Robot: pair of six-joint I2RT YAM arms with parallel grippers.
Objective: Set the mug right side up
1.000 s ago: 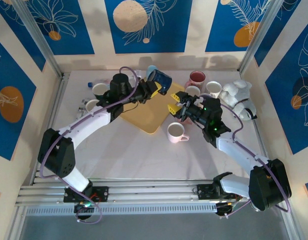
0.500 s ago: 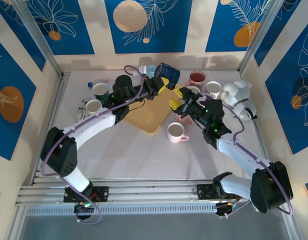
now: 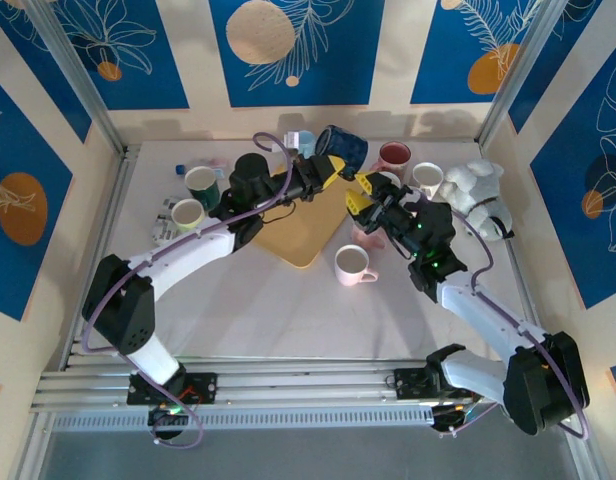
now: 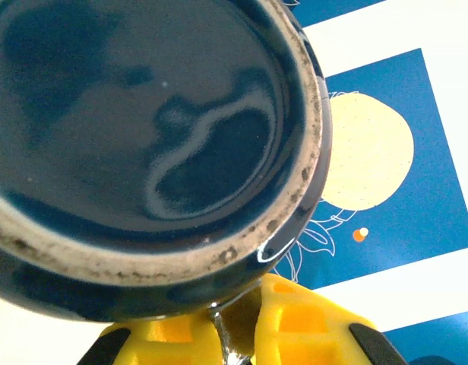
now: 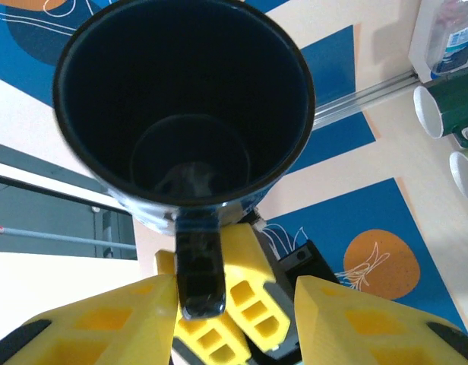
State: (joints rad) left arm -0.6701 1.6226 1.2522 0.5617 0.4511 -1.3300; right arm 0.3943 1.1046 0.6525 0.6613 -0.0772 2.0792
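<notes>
A dark blue mug [image 3: 344, 146] hangs in the air above the back of the table, tilted on its side. My left gripper [image 3: 326, 167] is shut on it from the left. In the left wrist view the mug's glazed base [image 4: 143, 129] looms over the left gripper [image 4: 235, 308]. The right wrist view looks straight into the mug's mouth [image 5: 184, 106], with the handle [image 5: 200, 277] pointing down. My right gripper [image 5: 234, 293] stands open around that handle, which lies against its left finger. From above, the right gripper [image 3: 360, 193] is just below and right of the mug.
A yellow tray [image 3: 293, 232] lies mid-table under the arms. A pale pink mug [image 3: 353, 265] stands in front of it. A red mug [image 3: 395, 157], a white mug [image 3: 426, 177] and a white plush toy [image 3: 478, 195] are at the back right. Green mugs [image 3: 201, 182] are at the back left.
The left gripper has carried the mug up and to the right. The right gripper has risen toward it, and its jaws have narrowed around the handle.
</notes>
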